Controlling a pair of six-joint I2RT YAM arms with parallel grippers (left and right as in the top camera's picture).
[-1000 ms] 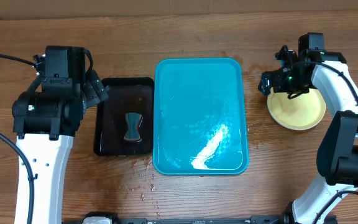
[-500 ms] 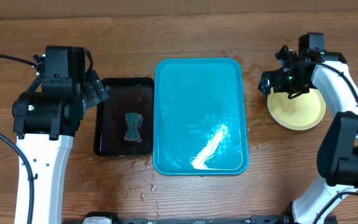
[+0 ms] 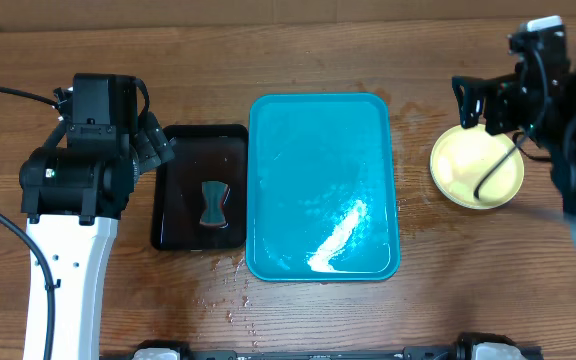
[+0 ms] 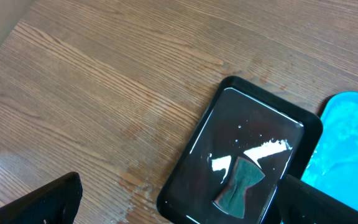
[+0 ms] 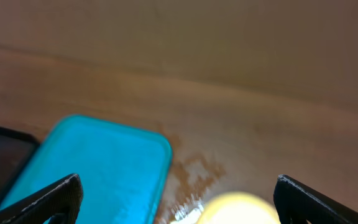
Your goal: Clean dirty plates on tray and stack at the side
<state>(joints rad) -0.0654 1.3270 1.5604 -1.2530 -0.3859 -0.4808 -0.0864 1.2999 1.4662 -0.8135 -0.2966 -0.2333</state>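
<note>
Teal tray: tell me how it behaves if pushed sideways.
The teal tray lies flat and broad, so it likely slides rather than tips. Its glossy wet sheen and the droplets on the table suggest slippery going. Probably rigid plastic, given its moulded rim.

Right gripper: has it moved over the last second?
Yes. The right gripper has shifted rightward and up-frame, off the left rim of the round yellow-green plastic plate, which stays put right of the large teal-blue rectangular plastic tray.
</note>
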